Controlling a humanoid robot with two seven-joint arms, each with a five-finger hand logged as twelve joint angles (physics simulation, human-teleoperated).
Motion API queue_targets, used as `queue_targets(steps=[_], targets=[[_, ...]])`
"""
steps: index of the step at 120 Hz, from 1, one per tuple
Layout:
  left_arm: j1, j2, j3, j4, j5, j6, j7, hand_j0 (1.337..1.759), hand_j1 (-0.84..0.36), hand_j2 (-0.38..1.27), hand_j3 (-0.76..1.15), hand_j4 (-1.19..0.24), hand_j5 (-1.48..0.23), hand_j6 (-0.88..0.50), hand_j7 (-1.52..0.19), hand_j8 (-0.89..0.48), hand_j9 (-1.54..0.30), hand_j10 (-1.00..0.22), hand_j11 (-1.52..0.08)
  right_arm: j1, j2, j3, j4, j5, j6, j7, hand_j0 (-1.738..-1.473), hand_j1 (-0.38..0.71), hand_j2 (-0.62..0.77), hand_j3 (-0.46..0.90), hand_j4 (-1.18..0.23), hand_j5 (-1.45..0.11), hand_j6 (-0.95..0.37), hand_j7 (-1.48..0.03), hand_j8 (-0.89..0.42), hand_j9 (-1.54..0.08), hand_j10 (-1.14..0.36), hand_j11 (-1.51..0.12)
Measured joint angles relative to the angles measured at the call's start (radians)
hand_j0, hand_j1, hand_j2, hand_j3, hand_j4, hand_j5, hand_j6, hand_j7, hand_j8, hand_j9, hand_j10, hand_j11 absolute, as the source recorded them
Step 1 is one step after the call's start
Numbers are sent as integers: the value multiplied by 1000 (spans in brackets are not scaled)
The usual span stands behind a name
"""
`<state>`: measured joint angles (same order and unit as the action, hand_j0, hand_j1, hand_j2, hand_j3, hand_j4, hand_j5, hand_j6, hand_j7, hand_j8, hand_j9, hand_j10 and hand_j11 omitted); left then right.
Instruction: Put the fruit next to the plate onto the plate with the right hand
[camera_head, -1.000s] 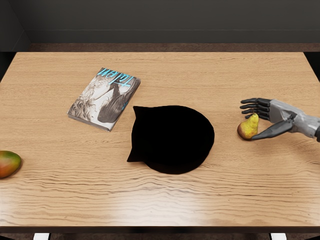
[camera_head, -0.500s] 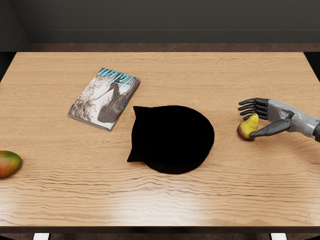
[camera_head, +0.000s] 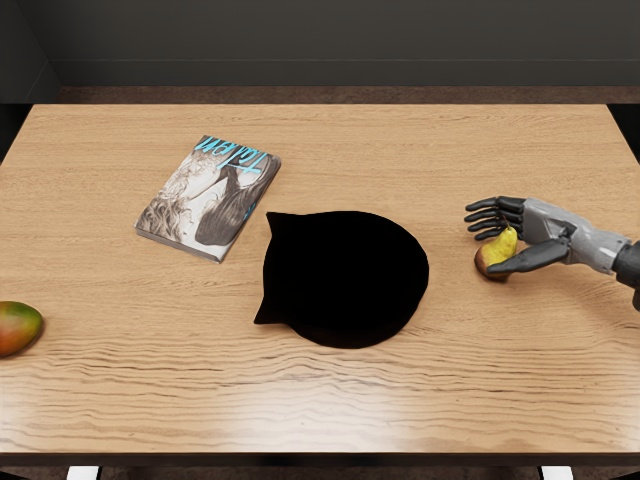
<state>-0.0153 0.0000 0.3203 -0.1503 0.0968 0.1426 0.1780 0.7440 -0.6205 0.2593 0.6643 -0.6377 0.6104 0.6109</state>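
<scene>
Between the pear (camera_head: 495, 255) and the plate (camera_head: 345, 278) I see only bare table (camera_head: 450, 330), an open strip my right hand (camera_head: 515, 230) can cross. The magazine (camera_head: 210, 197) lies near the plate's far-left side. The mango (camera_head: 17, 327) sits at the left edge, well apart.

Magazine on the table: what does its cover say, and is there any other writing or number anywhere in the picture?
On the magazine: a teal title along its far edge, too blurred and tilted to read.
On the black plate, pear, mango, table and right hand: no writing shows.
</scene>
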Motion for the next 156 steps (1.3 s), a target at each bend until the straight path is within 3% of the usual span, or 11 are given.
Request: queue_targets(steps=[58,75,122,144,156], targets=[[0,0,0,0,0,0,0,1658,349,0,0,0,0,-1,0,-1,0,0,0,-3,-8,-2,3,-35,0,0,-1658,245,-93,0,-503,-648,-503,-648,-503,-647,-486,-649],[0,0,0,0,0,0,0,1658,349,0,0,0,0,-1,0,-1,0,0,0,-2,-8,-2,3,-42,2,0,-1657,296,-75,0,-550,-721,-554,-716,-549,-723,-423,-731],[0,0,0,0,0,0,0,1658,349,0,0,0,0,-1,0,-1,0,0,0,-1,-7,3,4,-70,5,1,-1647,393,-23,0,-769,-987,-766,-993,-372,-1032,-253,-1062],[0,0,1,0,0,0,0,1658,349,0,0,0,0,-1,0,0,0,0,0,0,-7,5,4,-81,5,1,-1640,405,-56,0,-831,-1068,-759,-1077,-312,-1121,-197,-1159],[0,0,0,0,0,0,0,1658,349,0,0,0,0,-1,0,0,0,0,0,0,-6,5,4,-84,3,1,-1640,466,61,0,-853,-1076,-755,-1099,-310,-1130,-184,-1170]])
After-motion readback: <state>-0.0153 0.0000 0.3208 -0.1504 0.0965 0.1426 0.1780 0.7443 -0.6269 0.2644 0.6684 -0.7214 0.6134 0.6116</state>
